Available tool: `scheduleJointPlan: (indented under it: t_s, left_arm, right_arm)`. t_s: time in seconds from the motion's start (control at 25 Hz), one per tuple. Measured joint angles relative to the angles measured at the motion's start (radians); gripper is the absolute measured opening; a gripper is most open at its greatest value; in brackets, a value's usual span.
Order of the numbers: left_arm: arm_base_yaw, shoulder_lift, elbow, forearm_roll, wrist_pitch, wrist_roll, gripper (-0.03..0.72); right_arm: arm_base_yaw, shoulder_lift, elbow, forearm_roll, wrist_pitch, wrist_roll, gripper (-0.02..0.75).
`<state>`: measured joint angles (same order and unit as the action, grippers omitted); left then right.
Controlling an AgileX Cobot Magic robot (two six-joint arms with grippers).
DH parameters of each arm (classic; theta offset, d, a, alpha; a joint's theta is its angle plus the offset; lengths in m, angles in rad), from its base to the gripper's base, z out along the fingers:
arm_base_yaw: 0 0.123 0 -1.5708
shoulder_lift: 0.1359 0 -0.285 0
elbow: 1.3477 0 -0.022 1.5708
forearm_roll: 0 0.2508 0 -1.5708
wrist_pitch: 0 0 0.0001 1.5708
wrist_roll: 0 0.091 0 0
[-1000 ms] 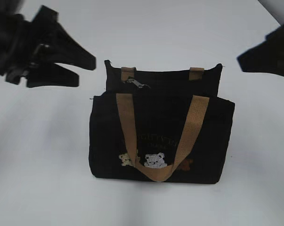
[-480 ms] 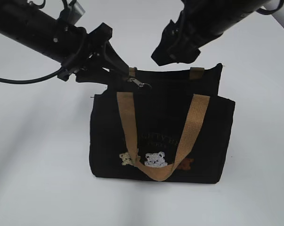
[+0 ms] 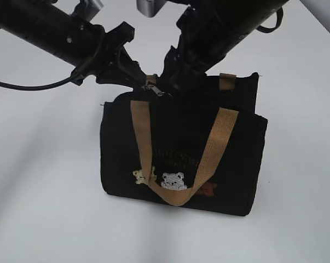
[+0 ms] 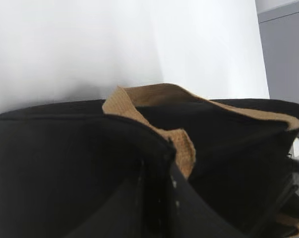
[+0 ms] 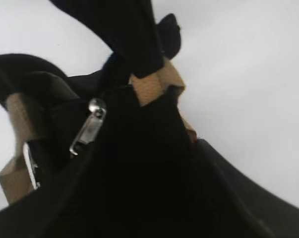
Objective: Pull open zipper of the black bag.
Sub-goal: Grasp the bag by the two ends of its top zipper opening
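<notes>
The black bag [image 3: 181, 153] stands upright on the white table, its tan handles [image 3: 214, 148] hanging down the front. The zipper's silver pull tab [image 3: 157, 91] lies at the top left end, also plain in the right wrist view as the pull tab [image 5: 89, 130]. My left gripper [image 3: 139, 82] comes in from the upper left. It is shut on the bag's top edge [image 4: 139, 124] beside a handle base [image 4: 181, 148]. My right gripper [image 3: 173, 82] hangs just right of the tab. Its dark fingers stand apart over the bag's top [image 5: 149, 148], and the tab is not between them.
White table [image 3: 39, 181] lies all around the bag. Both black arms cross above the bag's back edge, and a cable [image 3: 28, 86] trails from the left arm. A grey cabinet [image 4: 285, 54] stands at the far right of the left wrist view.
Both arms swung in from the sides to the bag's top left. The left gripper closed on the bag's edge. The bag shifted slightly left and tilted.
</notes>
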<state>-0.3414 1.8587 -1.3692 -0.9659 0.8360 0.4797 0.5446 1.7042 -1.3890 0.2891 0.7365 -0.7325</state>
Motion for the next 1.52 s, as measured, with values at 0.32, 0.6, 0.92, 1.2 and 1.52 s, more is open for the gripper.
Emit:
scheduleJointPlan:
  t_s: [0.32,0.6,0.92,1.2,1.52]
  left_arm:
    - [0.0,0.0,-0.004,0.011,0.012,0.0,0.032]
    - [0.0,0.0,-0.004,0.011,0.015,0.0,0.032]
    - [0.0,0.0,-0.004,0.012,0.016,0.0,0.032]
    - [0.0,0.0,-0.004,0.012,0.016,0.0,0.032]
    - [0.0,0.0,-0.004,0.012,0.02,0.0,0.032]
  right_arm:
    - [0.043,0.012,-0.003,0.007,-0.008,-0.056,0.37]
    - [0.043,0.016,-0.003,0.002,-0.008,-0.06,0.358]
    - [0.043,0.016,-0.003,0.016,0.023,-0.061,0.358]
    - [0.043,0.02,-0.003,0.07,0.019,-0.074,0.358]
    - [0.043,0.037,-0.003,-0.026,0.037,-0.077,0.296]
